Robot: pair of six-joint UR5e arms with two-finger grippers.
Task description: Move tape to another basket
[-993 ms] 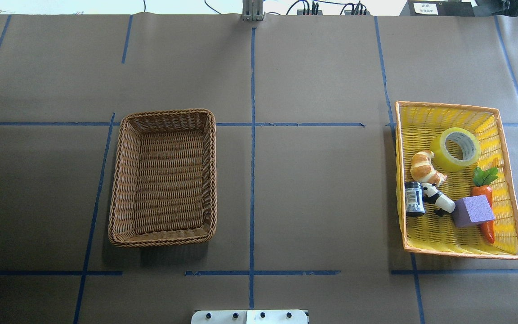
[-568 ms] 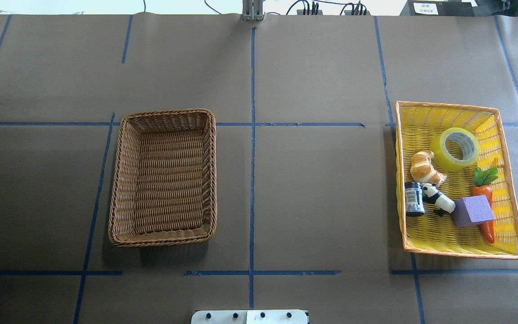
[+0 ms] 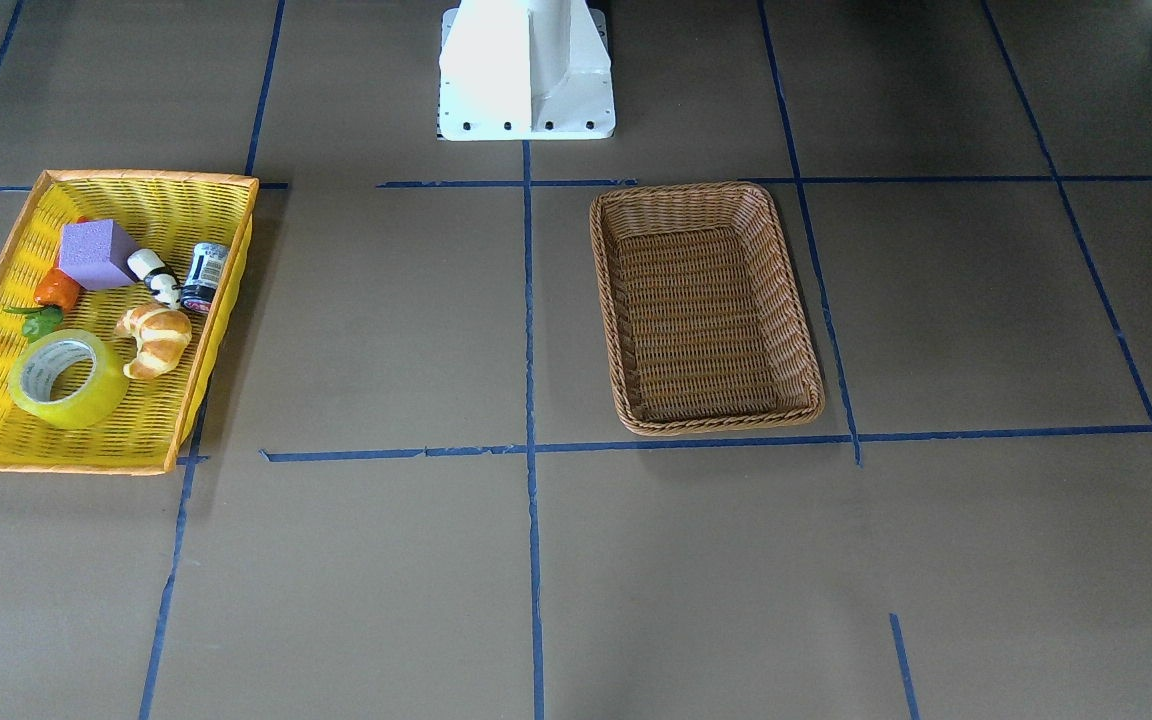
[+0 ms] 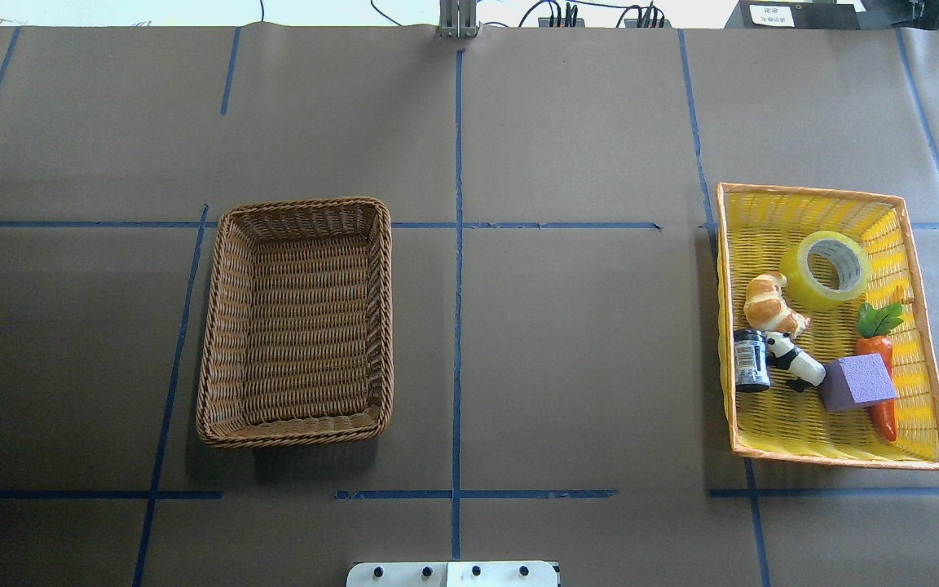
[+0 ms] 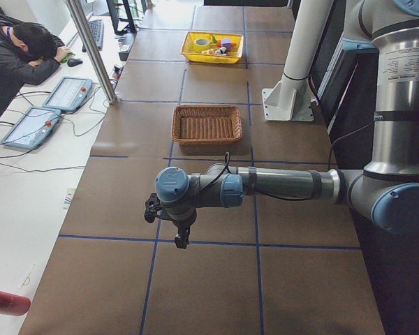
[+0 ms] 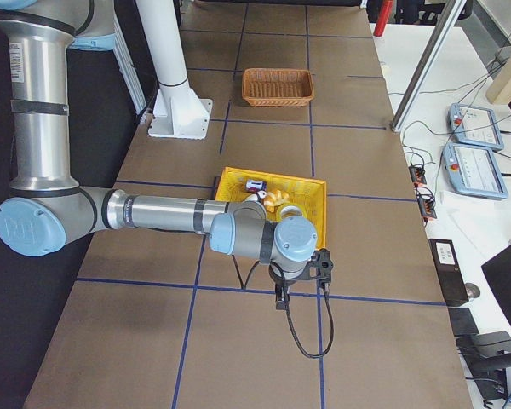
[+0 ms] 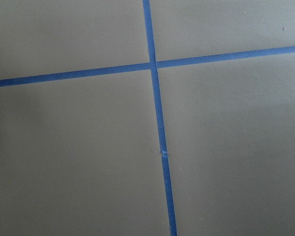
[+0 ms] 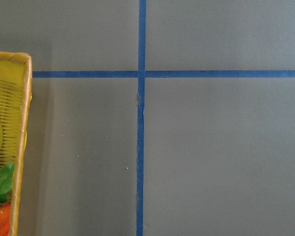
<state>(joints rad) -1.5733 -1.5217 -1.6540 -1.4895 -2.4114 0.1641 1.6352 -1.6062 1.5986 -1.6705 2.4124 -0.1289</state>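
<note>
The left end effector (image 5: 179,237) hangs over bare tabletop (image 4: 584,367), out past the 9 o'clock side of the basket (image 4: 306,204). It shows only from the side, so I cannot tell how its jaws stand. The basket is empty, so nothing in it would obstruct a drop.

The tape (image 4: 802,277) lies flat in the yellow basket (image 4: 836,459), toward that basket's 1 o'clock corner and near the far wall. The croissant (image 4: 773,303) sits just beside the tape at its 8 o'clock, and the carrot (image 4: 875,346) has its leaves at the tape's 5 o'clock.

The right end effector (image 6: 280,296) hovers off the yellow basket's 3 o'clock side. Its opening cannot be judged either.

The risks I see:
- The roll is smooth, so it may slip or roll out of a pinch across its width.
- A finger coming down could catch the sloped wall or nudge the croissant.
- The carry across to the basket is long, so a weak hold could drop the tape short.
</note>
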